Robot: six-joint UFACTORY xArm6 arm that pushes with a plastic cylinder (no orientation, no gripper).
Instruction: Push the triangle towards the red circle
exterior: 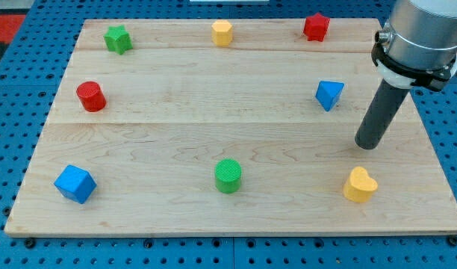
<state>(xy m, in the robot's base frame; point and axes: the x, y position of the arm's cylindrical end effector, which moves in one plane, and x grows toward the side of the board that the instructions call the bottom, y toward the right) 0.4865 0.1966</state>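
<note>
Right now, in the camera view, my tip (pixel 368 145) is resting on the wooden board (pixel 213 134), a bare rod with no jaws to spread or pinch, just below and to the view's right of the blue triangle (pixel 329 94), not touching it. Far across at the view's left the red circle (pixel 90 96) is sitting, with open board between them. Around the edges are sitting a green star (pixel 118 39), yellow hexagon (pixel 222 33), red star (pixel 316 26), yellow heart (pixel 360 185), green circle (pixel 228 176) and blue cube (pixel 75 184).
</note>
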